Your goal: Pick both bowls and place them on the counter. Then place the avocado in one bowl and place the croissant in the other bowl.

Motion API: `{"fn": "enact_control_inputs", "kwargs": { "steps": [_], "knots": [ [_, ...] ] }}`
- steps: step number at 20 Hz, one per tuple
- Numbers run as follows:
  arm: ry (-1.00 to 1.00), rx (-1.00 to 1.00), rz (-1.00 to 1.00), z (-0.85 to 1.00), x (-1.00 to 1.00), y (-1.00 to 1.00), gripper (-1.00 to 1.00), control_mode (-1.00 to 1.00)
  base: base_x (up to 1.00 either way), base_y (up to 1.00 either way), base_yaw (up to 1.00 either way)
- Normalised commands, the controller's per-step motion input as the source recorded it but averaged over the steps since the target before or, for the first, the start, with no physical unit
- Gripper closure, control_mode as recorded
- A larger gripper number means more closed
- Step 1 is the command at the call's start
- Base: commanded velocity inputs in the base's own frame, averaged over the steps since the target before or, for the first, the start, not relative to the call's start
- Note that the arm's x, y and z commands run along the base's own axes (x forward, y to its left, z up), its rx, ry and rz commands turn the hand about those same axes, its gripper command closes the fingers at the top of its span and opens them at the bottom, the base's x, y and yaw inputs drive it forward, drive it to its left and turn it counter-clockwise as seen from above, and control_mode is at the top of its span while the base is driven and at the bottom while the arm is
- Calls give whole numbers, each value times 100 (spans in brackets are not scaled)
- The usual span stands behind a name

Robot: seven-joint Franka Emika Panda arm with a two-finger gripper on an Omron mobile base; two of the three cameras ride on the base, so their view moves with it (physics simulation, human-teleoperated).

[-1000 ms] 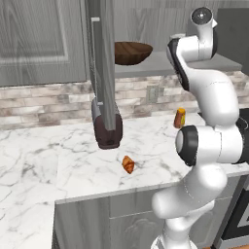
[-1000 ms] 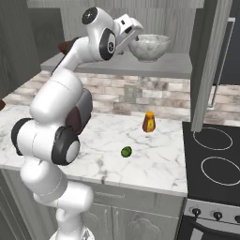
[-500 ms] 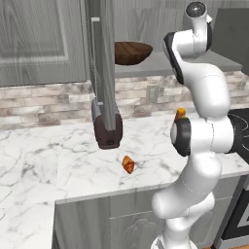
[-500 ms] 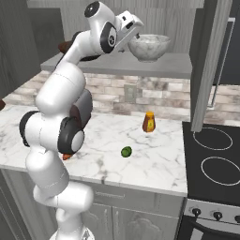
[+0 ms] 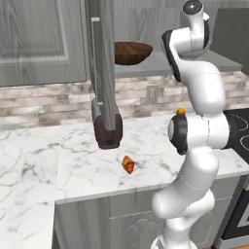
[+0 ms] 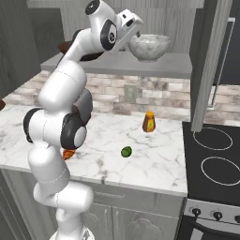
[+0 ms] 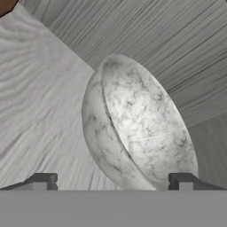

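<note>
Claw, jaws apart, has advanced to the marble bowl on the shelf; grasp imminent, nothing yet moved.

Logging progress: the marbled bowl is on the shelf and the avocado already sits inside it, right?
Not quite. The marbled bowl is on the shelf, but it holds nothing; the avocado lies on the counter, as the right base view shows.
</note>
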Motion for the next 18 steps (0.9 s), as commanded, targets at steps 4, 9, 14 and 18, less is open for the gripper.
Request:
{"fn": "enact_control_inputs", "kwargs": {
  "steps": [4,9,14,18],
  "knots": [
    [1,-6,0,-10,10,-1,-100,-100,0,0,0],
    [1,-6,0,-14,12,-6,-100,-100,0,0,0],
    [1,-3,0,-10,12,-7,-100,-100,0,0,0],
    [0,-1,0,-4,17,-8,-100,-100,0,0,0]
  ]
}}
